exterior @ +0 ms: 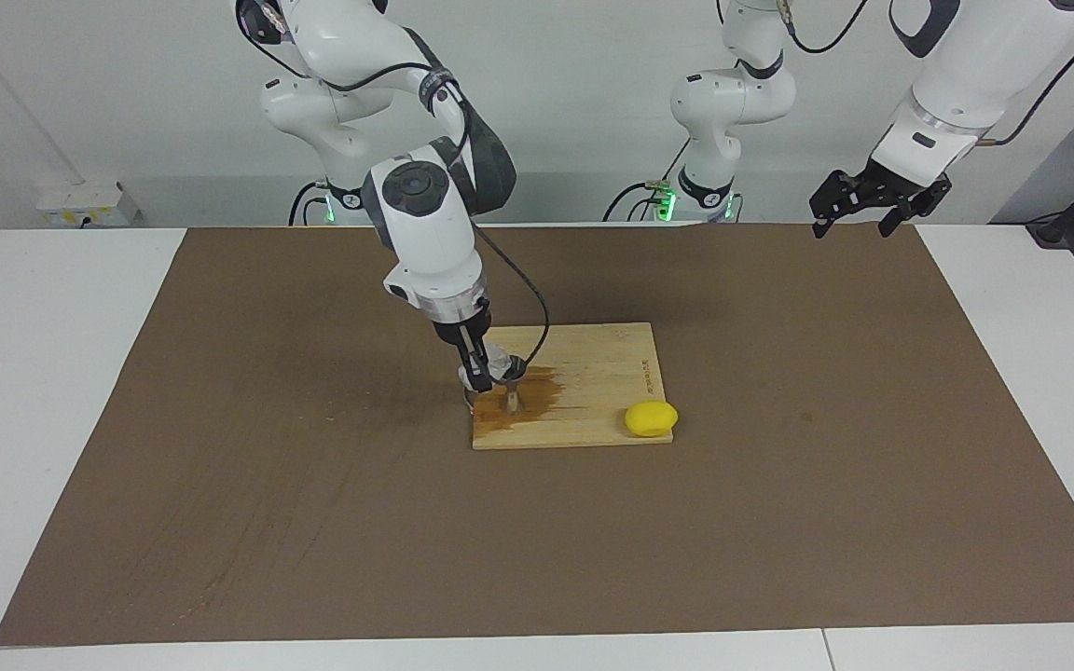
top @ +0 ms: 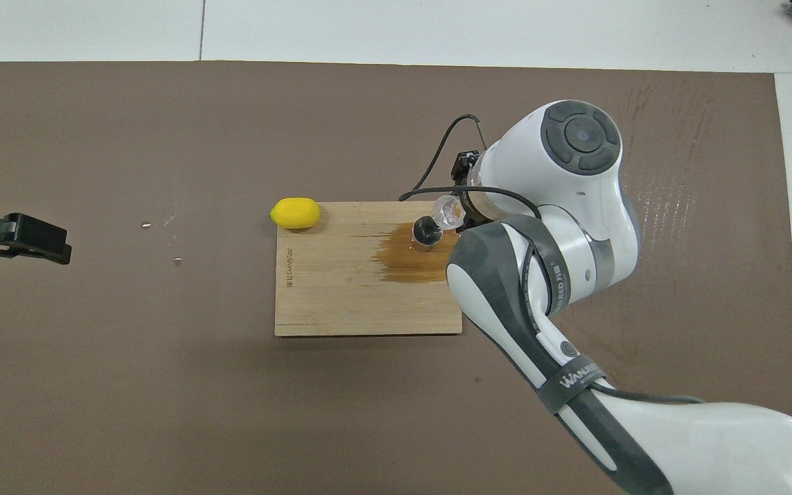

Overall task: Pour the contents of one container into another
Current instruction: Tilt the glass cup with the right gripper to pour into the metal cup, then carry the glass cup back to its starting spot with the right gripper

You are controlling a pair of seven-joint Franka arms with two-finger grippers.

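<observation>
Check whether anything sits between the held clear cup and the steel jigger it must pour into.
Nothing visible does. The right end effector holds the clear cup tilted right beside the jigger on the wooden board; the lemon lies at another corner.

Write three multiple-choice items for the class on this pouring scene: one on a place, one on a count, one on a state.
1. Where does the small silvery steel jigger stand?
A on the pale wooden cutting board
B on the brown mat
C in the left tool

2. How many yellow lemons are there?
A none
B one
C three

3. What is the state of the small clear cylindrical cup?
A lying on the mat
B upright on the board
C tilted in the right tool

Key: 1 A, it stands on the board's wet stain; 2 B, one lemon at the board's corner; 3 C, the cup leans over the jigger's mouth.
</observation>
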